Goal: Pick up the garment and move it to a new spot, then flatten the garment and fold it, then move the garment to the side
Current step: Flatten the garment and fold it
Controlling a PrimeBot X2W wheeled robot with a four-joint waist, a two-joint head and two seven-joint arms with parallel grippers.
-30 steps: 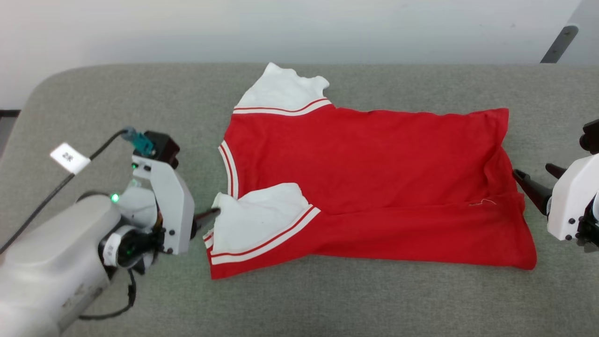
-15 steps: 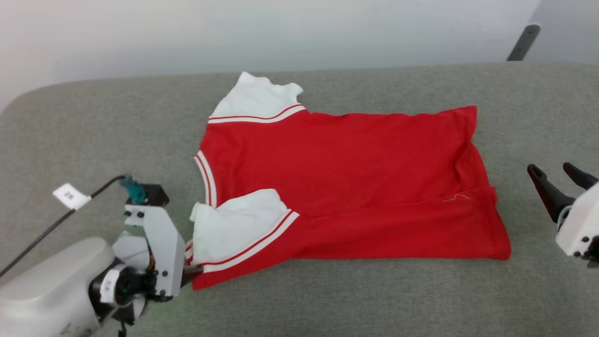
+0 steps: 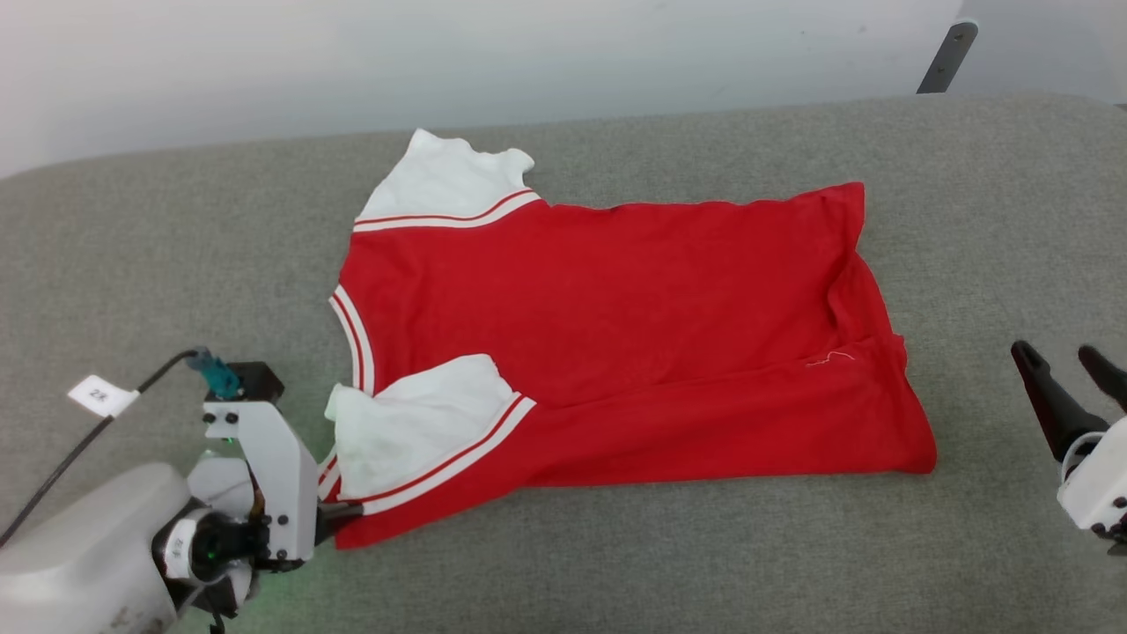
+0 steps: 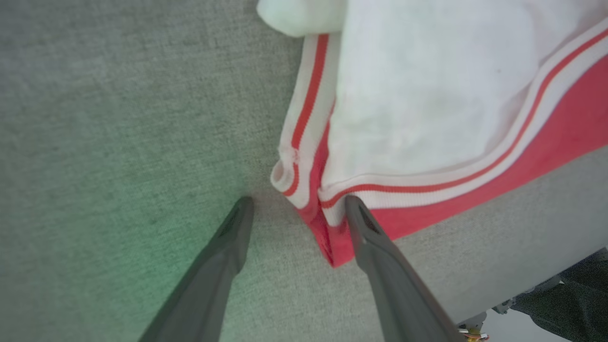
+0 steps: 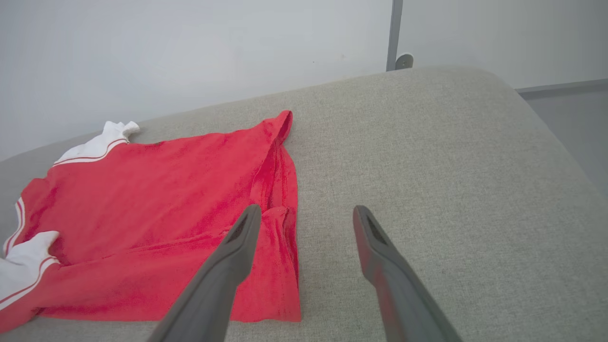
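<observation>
left end effector at the garment's collar-side corner, right one off its hem

garment (image 3: 616, 335) flat on tabletop (image 3: 616, 563), long axis collar to hem, running arm to arm. left end effector (image 4: 298, 201) nearer, spread and empty, straddling the garment's front collar-side corner; one finger maybe touching the red edge. right end effector (image 3: 1057, 352) spread, empty, apart from the hem. folded white sleeve (image 3: 414, 423) hides the cloth beneath.

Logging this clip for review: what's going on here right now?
A two-armed robot is working on a red jersey that lies spread on a grey padded surface, its near white sleeve folded onto the body. The left gripper is open at the jersey's near collar-end corner, which sits between the fingers but is not pinched. The right gripper is open and hovers beyond the hem end, clear of the cloth.
</observation>
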